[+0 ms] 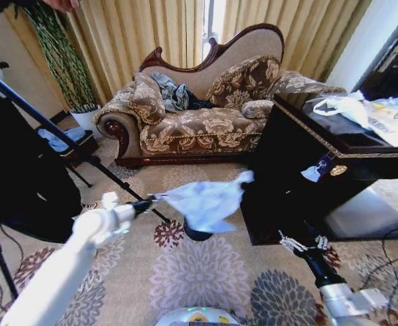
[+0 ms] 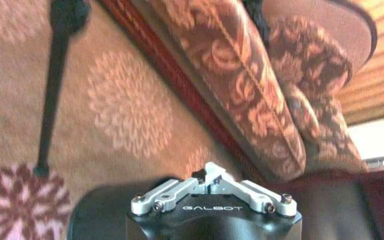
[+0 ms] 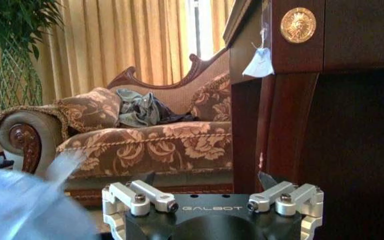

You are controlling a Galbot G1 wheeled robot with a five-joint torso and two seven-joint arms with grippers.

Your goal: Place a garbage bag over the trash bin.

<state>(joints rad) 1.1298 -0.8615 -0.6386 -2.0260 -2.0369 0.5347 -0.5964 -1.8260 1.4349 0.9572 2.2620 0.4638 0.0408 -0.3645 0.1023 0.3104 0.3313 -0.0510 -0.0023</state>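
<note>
The pale blue garbage bag (image 1: 206, 200) hangs spread in the air over the carpet, one corner meeting the tip of my left gripper (image 1: 153, 200). The black trash bin (image 1: 197, 235) stands on the carpet right under the bag, mostly hidden, with only a dark rounded edge showing. In the left wrist view the left gripper (image 2: 211, 172) has its fingers pressed together. My right gripper (image 1: 291, 241) is low beside the desk, to the right of the bin. In the right wrist view the right gripper (image 3: 207, 180) is open and holds nothing, and the bag (image 3: 18, 210) shows as a blur off to one side.
A dark wooden desk (image 1: 301, 176) stands close on the right of the bin, with white plastic bags (image 1: 348, 109) on top. A floral sofa (image 1: 199, 122) lies beyond. A tripod leg (image 1: 70, 146) and black equipment (image 1: 22, 183) are on the left. Cables (image 1: 389, 251) cross the floor on the right.
</note>
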